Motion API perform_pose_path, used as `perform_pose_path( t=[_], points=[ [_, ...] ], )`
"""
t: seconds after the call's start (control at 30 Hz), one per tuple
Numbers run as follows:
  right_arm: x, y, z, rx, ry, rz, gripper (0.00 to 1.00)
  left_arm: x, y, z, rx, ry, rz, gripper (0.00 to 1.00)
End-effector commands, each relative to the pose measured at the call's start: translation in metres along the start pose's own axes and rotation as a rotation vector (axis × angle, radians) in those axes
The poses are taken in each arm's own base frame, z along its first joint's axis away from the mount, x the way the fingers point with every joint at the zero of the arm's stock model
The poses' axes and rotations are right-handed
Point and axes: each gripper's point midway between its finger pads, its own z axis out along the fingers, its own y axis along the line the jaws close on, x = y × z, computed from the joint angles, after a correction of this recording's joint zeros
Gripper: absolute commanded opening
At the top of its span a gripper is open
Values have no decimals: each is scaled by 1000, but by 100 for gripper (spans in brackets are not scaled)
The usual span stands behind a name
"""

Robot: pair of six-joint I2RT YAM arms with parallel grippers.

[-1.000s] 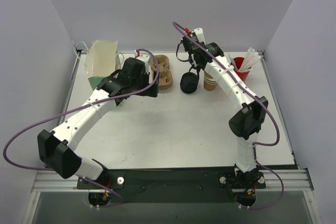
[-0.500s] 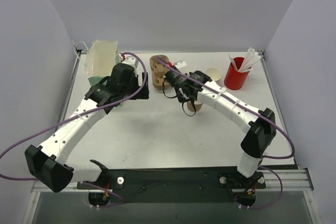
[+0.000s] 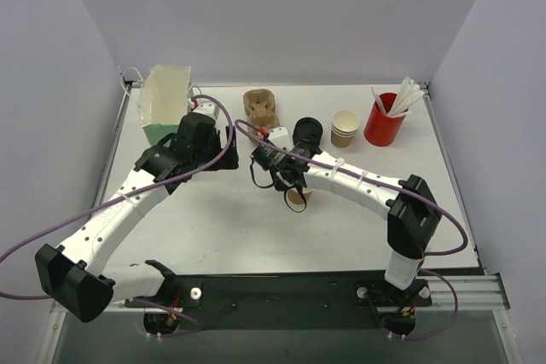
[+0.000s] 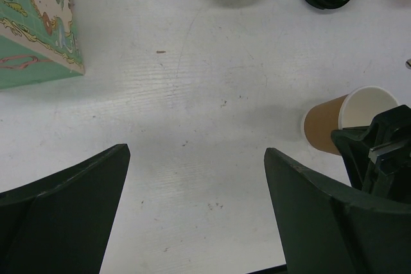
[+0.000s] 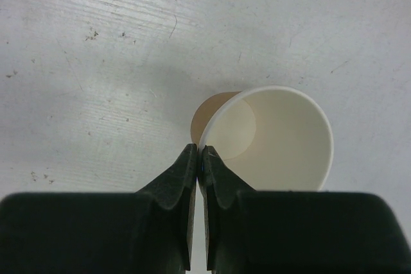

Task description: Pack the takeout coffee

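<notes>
Camera above: I see my right hand (image 3: 293, 185) pinching the rim of the lidless coffee cup (image 3: 299, 199) near the middle of the table (image 3: 213, 228), while my left hand (image 3: 223, 153) hovers toward the left edge. Left wrist: its fingers gape wide, gripping nothing. Right wrist: fingertips are squeezed together on the cup's wall.

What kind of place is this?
Probably a robotics lab bench staged as a cafe counter: two white robot arms on a white table walled by plain grey panels, with a stack of tan paper cups, a stack of round black plastic lids and a red cup of white sticks.
</notes>
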Motion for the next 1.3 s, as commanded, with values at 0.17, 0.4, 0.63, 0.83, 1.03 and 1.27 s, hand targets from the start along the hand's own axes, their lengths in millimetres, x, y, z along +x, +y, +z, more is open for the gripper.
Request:
perform_pose_path(
  t=[0.17, 0.4, 0.63, 0.83, 1.03, 1.27],
  points=[
    [-2, -1, 6, 35, -89, 33, 2, -13, -1, -5, 5, -57, -25, 97],
    [-1, -5, 12, 68, -110, 26, 2, -16, -2, -5, 8, -60, -20, 97],
    [1, -3, 12, 68, -112, 19, 11, -15, -1, -3, 6, -58, -16, 97],
    [0, -2, 11, 61, -111, 19, 18, -16, -2, -3, 8, -60, -15, 98],
    [-11, -5, -1, 56, -132, 27, 23, -17, -3, -3, 10, -59, -13, 97],
    [-37, -11, -34, 6, -184, 58, 29, -21, -1, -6, 10, -68, -14, 97]
  ],
)
